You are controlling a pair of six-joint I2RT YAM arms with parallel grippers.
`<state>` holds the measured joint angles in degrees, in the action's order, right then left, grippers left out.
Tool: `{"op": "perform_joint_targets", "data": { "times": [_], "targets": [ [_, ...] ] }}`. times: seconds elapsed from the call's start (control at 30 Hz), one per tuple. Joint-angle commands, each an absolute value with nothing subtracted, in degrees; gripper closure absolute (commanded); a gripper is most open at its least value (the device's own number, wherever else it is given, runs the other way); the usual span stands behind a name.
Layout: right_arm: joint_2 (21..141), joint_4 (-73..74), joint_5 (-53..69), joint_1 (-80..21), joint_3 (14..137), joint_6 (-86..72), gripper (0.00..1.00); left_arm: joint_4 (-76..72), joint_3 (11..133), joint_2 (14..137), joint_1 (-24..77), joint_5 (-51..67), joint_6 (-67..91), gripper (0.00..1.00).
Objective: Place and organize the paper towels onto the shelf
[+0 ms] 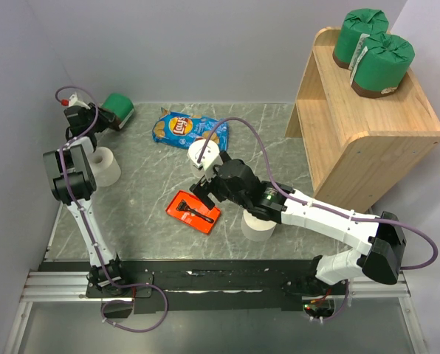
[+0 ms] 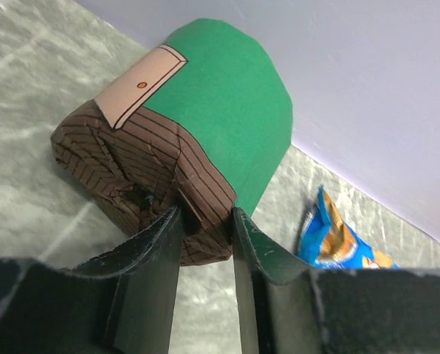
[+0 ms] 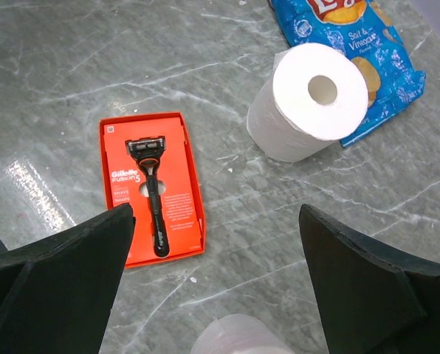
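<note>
My left gripper point(image 2: 205, 217) is shut on the twisted brown end of a green-wrapped roll point(image 2: 205, 110) at the table's far left corner point(image 1: 117, 110), next to the wall. Two more green rolls point(image 1: 362, 33) point(image 1: 382, 63) stand on top of the wooden shelf point(image 1: 368, 125) at the far right. My right gripper point(image 3: 216, 221) is open and empty above the table, between a bare white roll point(image 3: 312, 99) and the red tray. A second white roll point(image 1: 258, 225) sits under the right arm. A third point(image 1: 102, 166) stands by the left arm.
A blue chip bag point(image 1: 179, 127) lies at the back middle, touching the white roll near my right gripper. A flat red tray point(image 3: 150, 188) holding a black razor lies mid-table. Walls close in the left and back sides.
</note>
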<state>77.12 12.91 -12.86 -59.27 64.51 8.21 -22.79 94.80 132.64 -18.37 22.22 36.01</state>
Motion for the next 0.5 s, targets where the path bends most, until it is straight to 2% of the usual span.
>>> {"op": "perform_joint_targets", "data": {
  "times": [0.0,0.37,0.4,0.43,0.47],
  "targets": [
    [75.0,11.5,-14.5,-59.6,66.4,8.3,0.01,-24.8,91.1,125.2,-16.9,24.3,37.1,0.63],
    [67.9,13.2,-14.0,-59.6,63.3,5.0,0.00,-25.7,74.0,109.5,-12.9,20.3,38.5,0.63],
    [66.7,13.4,-14.1,-59.6,63.1,4.7,0.01,-25.3,72.6,108.3,-12.4,19.0,38.6,0.62],
    [66.3,13.4,-14.2,-59.6,62.6,4.4,0.00,-24.6,70.8,106.4,-12.0,17.2,38.6,0.55],
    [65.7,13.6,-14.4,-59.6,62.3,3.9,0.01,-24.1,70.1,105.7,-11.7,14.4,38.4,0.53]
  ]
}}
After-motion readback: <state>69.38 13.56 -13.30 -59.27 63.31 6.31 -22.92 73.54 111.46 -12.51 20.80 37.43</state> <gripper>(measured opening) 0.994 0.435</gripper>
